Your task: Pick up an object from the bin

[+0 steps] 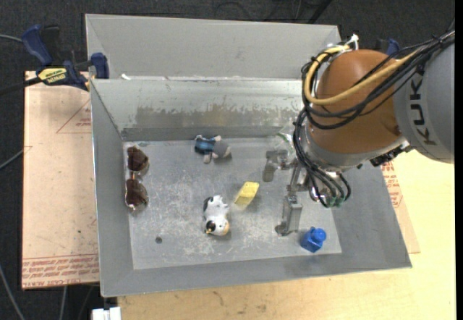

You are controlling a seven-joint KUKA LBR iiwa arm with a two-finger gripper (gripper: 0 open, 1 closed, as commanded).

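Note:
My gripper (pixel 281 194) hangs low over the right half of the bin floor, open, with one finger toward the back and the other toward the front and only bare floor between them. A small yellow block (pixel 247 194) lies just to its left, apart from the fingers. A blue cap-like piece (pixel 312 239) sits on the floor close to the front finger, on its right. A white and black toy animal (pixel 215 216) lies further left near the front.
Brown sunglasses (pixel 135 178) lie along the left wall. A small blue and grey toy (pixel 211 147) rests near the back wall. The arm's orange cover and cables hide the bin's right back corner.

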